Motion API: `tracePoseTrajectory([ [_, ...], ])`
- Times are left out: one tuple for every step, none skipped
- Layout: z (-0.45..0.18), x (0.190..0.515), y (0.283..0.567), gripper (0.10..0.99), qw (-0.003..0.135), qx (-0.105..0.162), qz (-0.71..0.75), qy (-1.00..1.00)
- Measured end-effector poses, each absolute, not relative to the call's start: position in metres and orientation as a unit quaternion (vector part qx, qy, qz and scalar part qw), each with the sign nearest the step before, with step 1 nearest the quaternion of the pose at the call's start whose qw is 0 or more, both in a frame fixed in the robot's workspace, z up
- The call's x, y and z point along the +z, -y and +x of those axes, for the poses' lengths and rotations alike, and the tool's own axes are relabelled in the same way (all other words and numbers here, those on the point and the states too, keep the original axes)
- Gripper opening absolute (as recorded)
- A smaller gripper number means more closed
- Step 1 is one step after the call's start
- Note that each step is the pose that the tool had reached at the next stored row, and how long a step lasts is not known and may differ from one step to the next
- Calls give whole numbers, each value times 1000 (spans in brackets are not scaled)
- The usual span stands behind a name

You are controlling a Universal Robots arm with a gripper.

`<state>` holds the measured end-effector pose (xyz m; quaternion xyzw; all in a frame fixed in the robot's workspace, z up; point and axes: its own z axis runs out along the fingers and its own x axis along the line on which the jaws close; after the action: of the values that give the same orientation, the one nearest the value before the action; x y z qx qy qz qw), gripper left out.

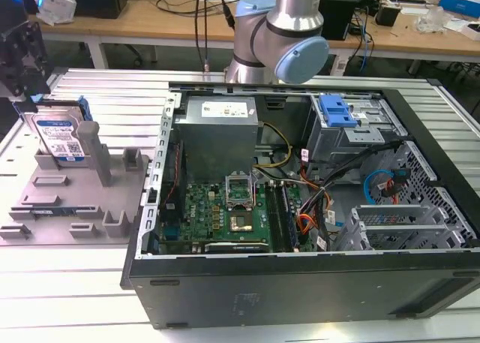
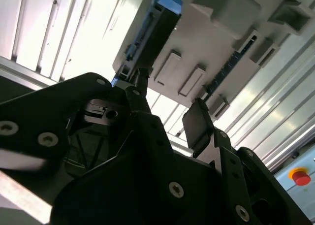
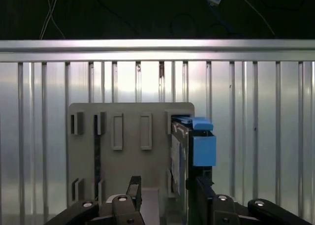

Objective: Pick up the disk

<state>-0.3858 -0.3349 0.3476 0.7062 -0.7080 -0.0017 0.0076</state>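
**Disk not yet lifted, gripper open above it**

The pick-up has not been made. The disk stands on edge in a slot at the far end of the grey fixture, against one of the fixture's upright posts. The gripper hangs over that end of the fixture with its jaws spread, and nothing is pinched between them. In the first wrist view the disk's thin edge lies roughly in line with the gap between the fingers. Whether either one touches the disk I cannot tell. By my reading, closing on the disk and raising it out of the slot are both left to do.

The disk is a flat silver metal slab with a white-and-blue label on its face and blue plastic rails along its sides. The fixture is matt grey plastic, a plate with blocky posts and rectangular pockets. It rests on a bench of ribbed, shiny aluminium. An open black computer case lies beside the fixture.
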Motion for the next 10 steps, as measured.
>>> tracePoseTrajectory([
  [-386, 348, 331, 557, 8, -2, 707, 708],
  [-386, 348, 326, 557, 8, -2, 707, 707],
  [-386, 348, 320, 557, 8, -2, 707, 707],
  [-387, 348, 318, 557, 8, -2, 708, 707],
  [-392, 347, 317, 557, 8, -2, 708, 706],
  [-399, 346, 317, 557, 8, -2, 709, 706],
  [-404, 345, 317, 557, 8, -2, 709, 705],
  [-407, 344, 316, 557, 8, -2, 709, 705],
  [-409, 344, 316, 557, 8, -2, 710, 704],
  [-411, 344, 316, 557, 8, -2, 710, 704],
])
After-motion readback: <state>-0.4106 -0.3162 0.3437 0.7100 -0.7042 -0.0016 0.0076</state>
